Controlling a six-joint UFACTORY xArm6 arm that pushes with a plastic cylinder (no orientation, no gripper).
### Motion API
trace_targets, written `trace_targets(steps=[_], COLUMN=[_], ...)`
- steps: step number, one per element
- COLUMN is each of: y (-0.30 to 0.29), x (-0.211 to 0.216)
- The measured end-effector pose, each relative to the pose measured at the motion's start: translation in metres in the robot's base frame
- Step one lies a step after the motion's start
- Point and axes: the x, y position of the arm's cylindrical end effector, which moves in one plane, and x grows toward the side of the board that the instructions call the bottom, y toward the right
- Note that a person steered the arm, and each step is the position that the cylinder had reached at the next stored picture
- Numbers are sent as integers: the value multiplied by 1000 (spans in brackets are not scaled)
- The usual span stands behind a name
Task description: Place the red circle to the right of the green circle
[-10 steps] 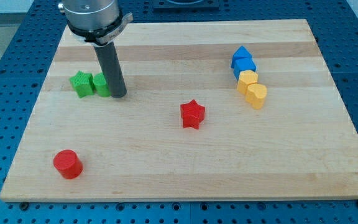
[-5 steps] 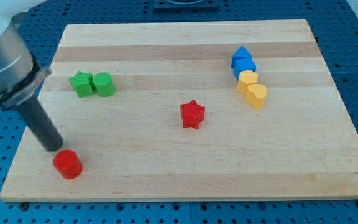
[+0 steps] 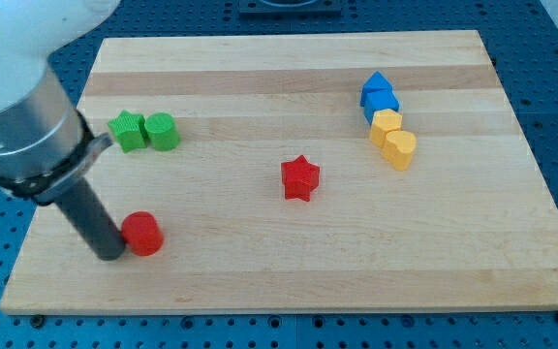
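Observation:
The red circle (image 3: 143, 234) lies near the view's bottom left of the wooden board (image 3: 289, 262). My tip (image 3: 108, 252) stands right against its left side. The green circle (image 3: 162, 131) sits at the upper left, touching a green star (image 3: 126, 131) on its left. The red circle is well below the green circle, a little to its left.
A red star (image 3: 299, 178) lies near the board's middle. At the upper right, two blue blocks (image 3: 378, 95) and two yellow blocks (image 3: 393, 139) form a slanted row. The arm's grey body covers the board's left edge.
My tip went from beside the green circle down to the bottom left, then came in behind the red circle, which has slid right and slightly up.

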Motion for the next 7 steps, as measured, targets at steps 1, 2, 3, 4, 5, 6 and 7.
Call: trace_targets(steps=[1, 2, 3, 4, 5, 6, 7], y=[28, 55, 81, 89, 87, 87, 87], x=[0, 0, 0, -5, -24, -44, -63])
